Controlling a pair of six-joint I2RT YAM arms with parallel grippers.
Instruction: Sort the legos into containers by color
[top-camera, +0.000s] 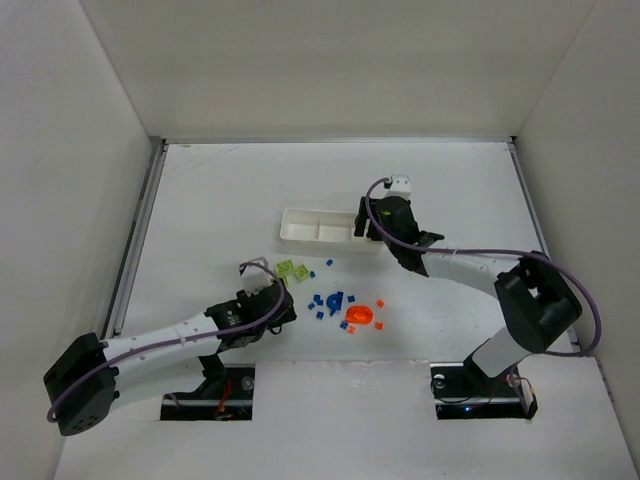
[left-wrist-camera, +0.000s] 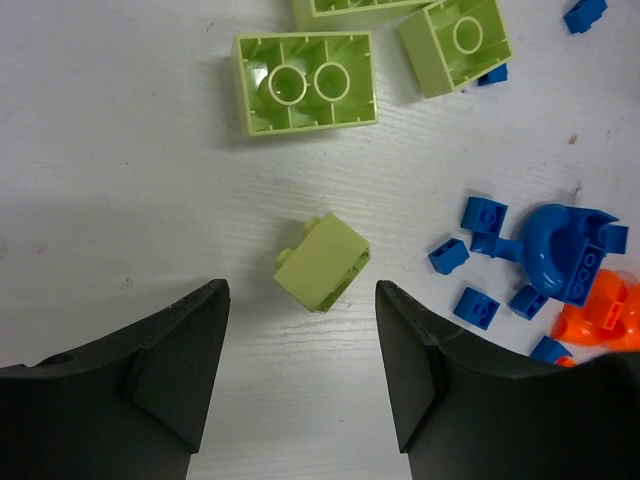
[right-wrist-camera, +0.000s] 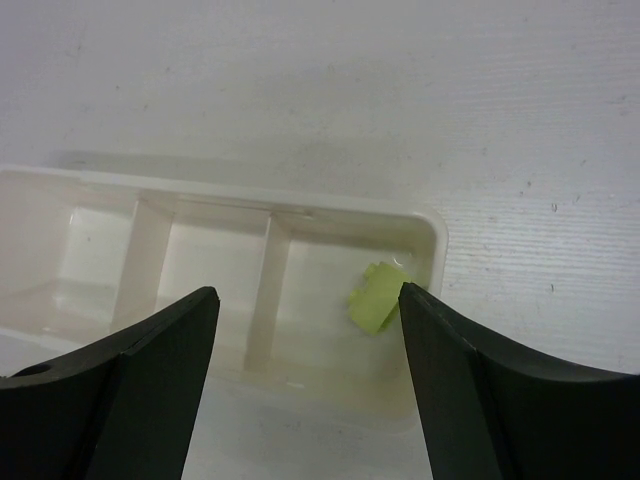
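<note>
Centring the spread left tool squarely over the small lime brick, I'd close gently; right tool gapes too.

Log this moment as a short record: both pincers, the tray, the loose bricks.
tray: three compartments, one lime-green piece in the end one, none seen in the others
right pincer: open, empty, above that end of the tray
left pincer: open, low over the table, small lime-green brick lying untouched at its tips
loose green: three larger bricks upside down
loose blue: small pieces around a rounded blue piece
loose orange: rounded orange piece beside the blue ones
</note>
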